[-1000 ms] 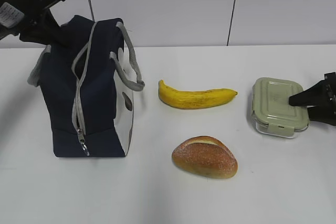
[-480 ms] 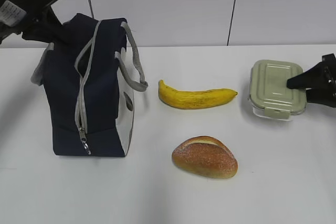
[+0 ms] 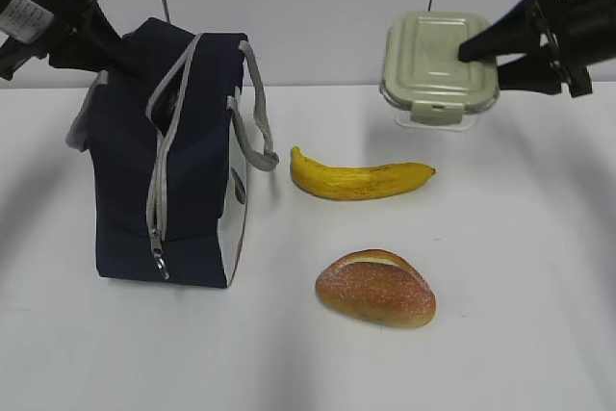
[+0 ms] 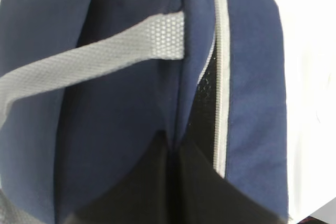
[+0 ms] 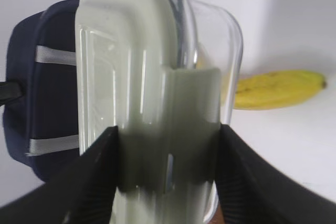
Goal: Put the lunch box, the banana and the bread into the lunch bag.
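- Exterior view: my right claw pinches the lunch box aloft; left claw, pressed together, grips the lunch bag rim
- Next: carry it over the bag's opening

You won't find any readable text here. Only candidate is a small white sticker on the left arm, exterior view, w/ dark marks too small and blurred to make out. No print, brand or number shows on the lunch bag, the lunch box, the banana or the bread.
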Robot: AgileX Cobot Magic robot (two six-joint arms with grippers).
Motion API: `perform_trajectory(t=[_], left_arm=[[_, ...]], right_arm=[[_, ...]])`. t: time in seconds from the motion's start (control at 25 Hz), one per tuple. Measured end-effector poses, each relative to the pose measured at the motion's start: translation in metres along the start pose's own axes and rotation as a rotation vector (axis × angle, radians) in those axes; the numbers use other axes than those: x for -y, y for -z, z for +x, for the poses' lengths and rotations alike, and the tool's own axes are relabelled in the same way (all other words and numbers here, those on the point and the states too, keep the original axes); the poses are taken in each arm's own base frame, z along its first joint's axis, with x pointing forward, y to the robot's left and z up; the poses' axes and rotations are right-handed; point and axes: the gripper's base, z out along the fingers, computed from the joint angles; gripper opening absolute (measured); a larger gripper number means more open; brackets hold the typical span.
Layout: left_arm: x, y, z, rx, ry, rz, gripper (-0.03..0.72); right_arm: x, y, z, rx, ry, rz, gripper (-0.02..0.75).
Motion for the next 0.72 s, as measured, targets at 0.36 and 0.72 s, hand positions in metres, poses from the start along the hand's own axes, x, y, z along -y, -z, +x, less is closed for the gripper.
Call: perform_trajectory(t=[0.36,0.72], left_arm=[[0.003,0.000,0.000,0.004,0.018,0.028,-0.003],[0.004,0.000,-0.001,0.005,0.030,0.048,-0.003]], right_arm=[[-0.117,-0.040,-0.019,-0.099,0.101,-0.095,0.382],[-0.168,-0.077,0.002,-0.217,0.154,-0.164,0.382]])
